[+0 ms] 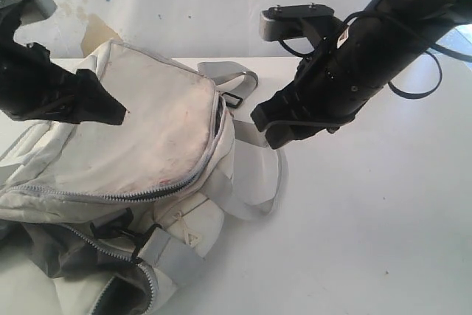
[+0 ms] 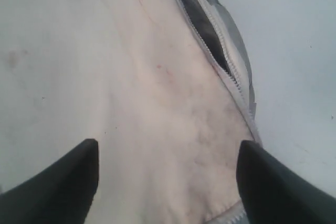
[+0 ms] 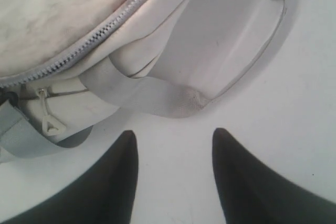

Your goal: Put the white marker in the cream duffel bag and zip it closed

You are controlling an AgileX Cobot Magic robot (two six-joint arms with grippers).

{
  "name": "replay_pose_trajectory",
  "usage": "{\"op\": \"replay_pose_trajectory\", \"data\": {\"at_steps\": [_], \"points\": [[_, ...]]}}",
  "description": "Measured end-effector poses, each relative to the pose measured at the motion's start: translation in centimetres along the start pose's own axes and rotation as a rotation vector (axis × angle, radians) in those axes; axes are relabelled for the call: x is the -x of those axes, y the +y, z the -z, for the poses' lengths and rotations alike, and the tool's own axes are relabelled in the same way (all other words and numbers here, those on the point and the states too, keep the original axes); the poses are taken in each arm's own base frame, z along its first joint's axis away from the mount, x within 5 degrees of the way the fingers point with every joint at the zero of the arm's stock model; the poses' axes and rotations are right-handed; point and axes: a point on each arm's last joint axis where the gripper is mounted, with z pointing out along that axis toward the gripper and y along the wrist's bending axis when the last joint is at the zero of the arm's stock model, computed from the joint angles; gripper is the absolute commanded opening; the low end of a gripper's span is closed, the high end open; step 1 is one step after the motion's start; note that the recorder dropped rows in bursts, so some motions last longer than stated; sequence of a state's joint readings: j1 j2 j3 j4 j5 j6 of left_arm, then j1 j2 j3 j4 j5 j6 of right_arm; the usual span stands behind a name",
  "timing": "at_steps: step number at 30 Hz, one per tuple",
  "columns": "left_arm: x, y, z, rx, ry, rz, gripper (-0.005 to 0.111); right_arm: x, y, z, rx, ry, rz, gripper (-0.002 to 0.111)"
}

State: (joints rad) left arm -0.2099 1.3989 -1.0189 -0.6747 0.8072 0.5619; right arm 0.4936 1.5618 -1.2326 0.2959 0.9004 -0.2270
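The cream bag, dirty, with grey straps, lies on the white table, zipper partly open. Left gripper is spread above it, right gripper spread beside one strap. A stained wall stands behind.

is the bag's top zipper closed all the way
No, on the cream duffel bag the zipper gapes open, with dark lining showing through.

smudged cream duffel bag lying flat; zipper mostly shut, end gaping
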Motion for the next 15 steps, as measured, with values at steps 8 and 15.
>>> {"op": "replay_pose_trajectory", "data": {"at_steps": [8, 15], "points": [[-0.5, 1.2, 2.0, 0.230, 0.017, 0.069, 0.081, 0.1, 0.0, 0.0, -0.003, -0.012, 0.000, 0.042], [-0.8, 2.0, 2.2, 0.331, 0.026, 0.144, 0.081, 0.2, -0.2, -0.6, -0.008, -0.006, -0.001, 0.042]]}}
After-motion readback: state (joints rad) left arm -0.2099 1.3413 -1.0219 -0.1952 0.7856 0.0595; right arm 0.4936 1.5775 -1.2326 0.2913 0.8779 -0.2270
